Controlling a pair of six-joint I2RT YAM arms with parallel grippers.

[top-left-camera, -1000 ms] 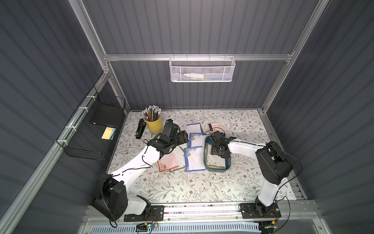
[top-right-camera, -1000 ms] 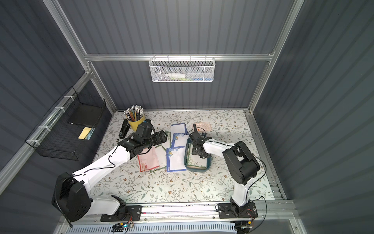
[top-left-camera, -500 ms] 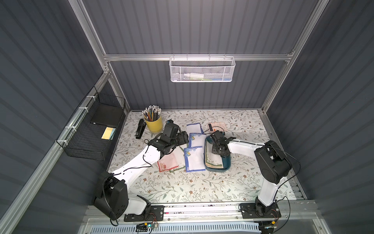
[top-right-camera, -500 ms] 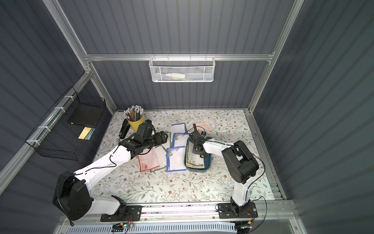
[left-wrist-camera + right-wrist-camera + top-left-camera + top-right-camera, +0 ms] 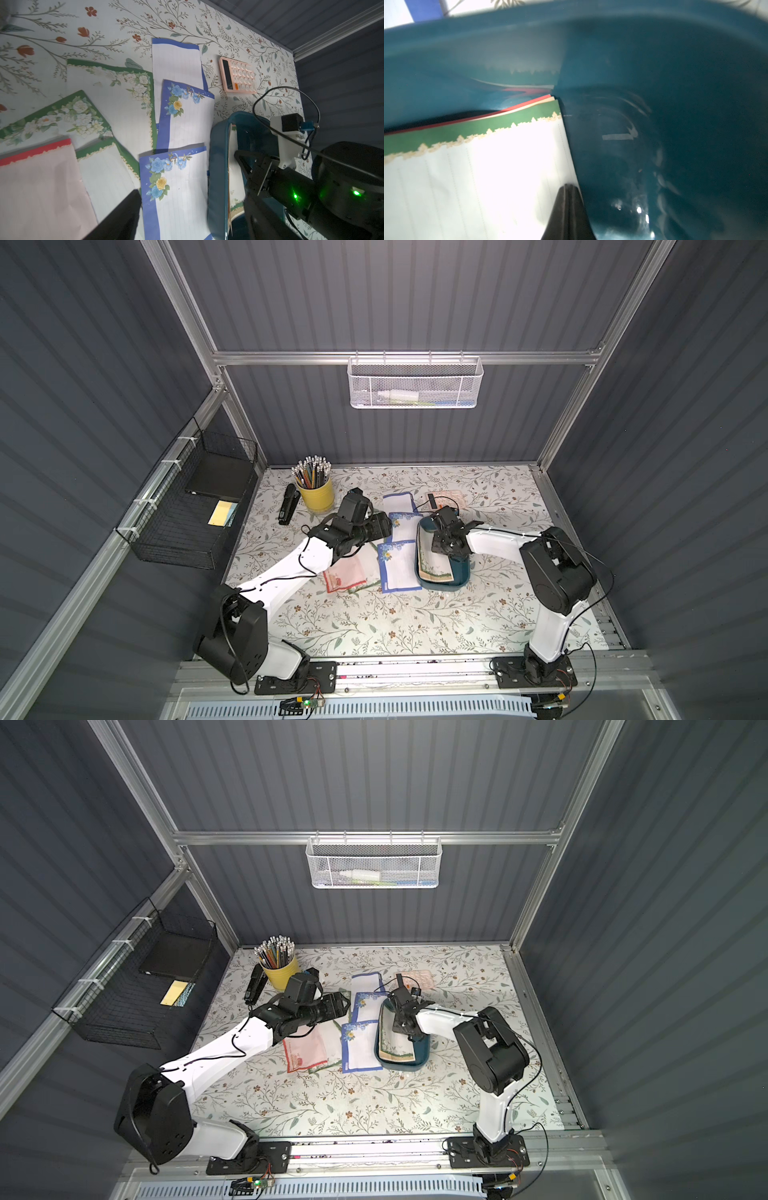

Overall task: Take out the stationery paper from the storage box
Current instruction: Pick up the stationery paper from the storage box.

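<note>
Stationery paper (image 5: 432, 563) partly out, partly in. Remainder sits in the storage box (image 5: 460, 572): green-bordered sheet (image 5: 477, 176) on top, red-edged sheet (image 5: 517, 109) and a tan one beneath, fanned at the corner. Stack tilted, one long side riding up the box wall nearest the left arm, other side low.

Right gripper (image 5: 568, 188) down inside the box, jaws together at the free long edge of the green-bordered sheet. Reads as a pinch on that top sheet alone, since the lower sheets show separated at the corner. Edge grip makes sense: thin paper, nothing to grab from above, wall blocking the far side.

Just beside the box, on the left-arm side: blue-bordered sheets (image 5: 182, 197) in an overlapping column, then green-floral sheets (image 5: 116, 97), then a red-bordered sheet (image 5: 37, 187), all flat on the table (image 5: 374, 626). Probably laid close to keep each transfer short.

Left gripper (image 5: 383, 526) hovering over that pile, jaws apart, nothing held. Likely staged to take a handoff or pin the pile; a guess only.

Pink calculator (image 5: 239, 76) behind the box, clear of the path.

Risk: sheet slipping from the pinch, or the red-edged sheet dragging along.
</note>
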